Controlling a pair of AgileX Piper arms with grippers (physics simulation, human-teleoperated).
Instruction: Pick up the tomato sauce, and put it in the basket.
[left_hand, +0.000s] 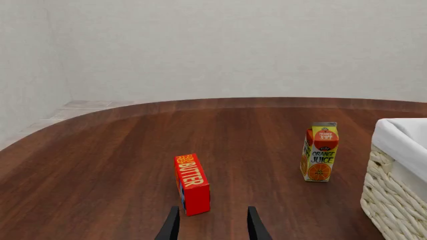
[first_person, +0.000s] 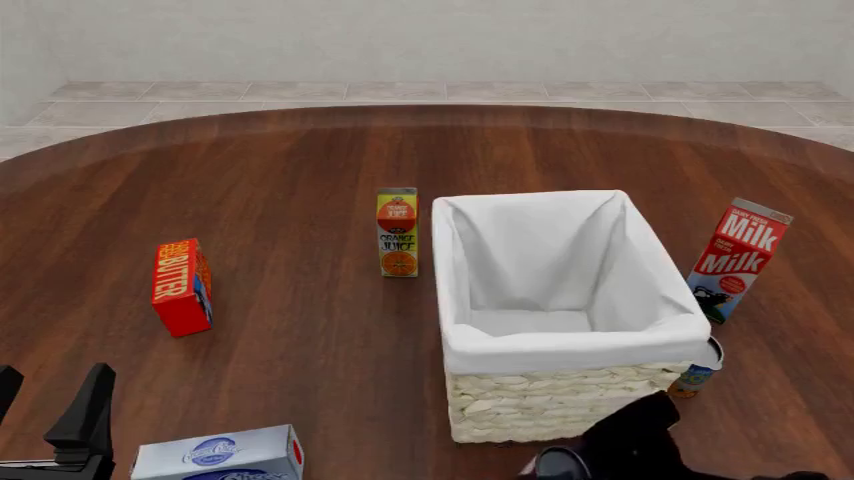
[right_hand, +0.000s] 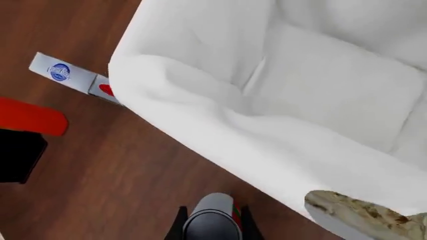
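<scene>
While the right end effector (right_hand: 212, 220) is gripping the small red-labelled, grey-topped tomato sauce can (right_hand: 212, 222) between its dark fingers, it is hanging just outside the near rim of the large pale wicker basket with the white cloth lining (right_hand: 220, 125), with the can held above the dark wooden worktop (first_person: 294, 200) rather than over the lining. To do this step well, the arm should be lifting the can clear of the folded cloth edge before carrying it forward over the basket's open middle, keeping it upright and letting go only once it is well inside the walls. Off to the basket's left, the left end effector (left_hand: 212, 225) is idling with its fingers apart, facing a red rectangular butter box (left_hand: 192, 184) and an orange juice carton (left_hand: 319, 152) standing beside the basket.
</scene>
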